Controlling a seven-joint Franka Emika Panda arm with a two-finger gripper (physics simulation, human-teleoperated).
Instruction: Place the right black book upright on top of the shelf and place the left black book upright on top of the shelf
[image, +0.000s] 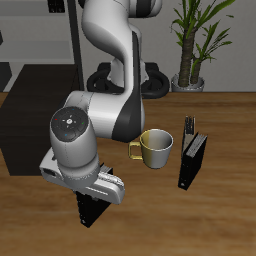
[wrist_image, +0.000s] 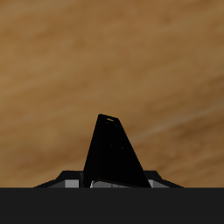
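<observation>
End effector (image: 92, 200) pinched the left black book (image: 91, 211) by its top edge, hanging above the counter (image: 220, 215). Likely rigid, light, slick covers; grip firmly mid-spine.

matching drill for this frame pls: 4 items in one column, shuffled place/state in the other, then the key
Items
1. right black book
2. left black book
3. mug
4. shelf

Places/states
A. yellowish, stands on the table between the arm and a standing book
B. held in the claw, near the table's front edge
C. low black cabinet at the table's side, nothing visible on its top
D. stands upright on the table by itself, beside the mug

Pairs: 1-D, 2-B, 3-A, 4-C

The wrist view shows the held book between the fingers, wood table beyond.
</observation>
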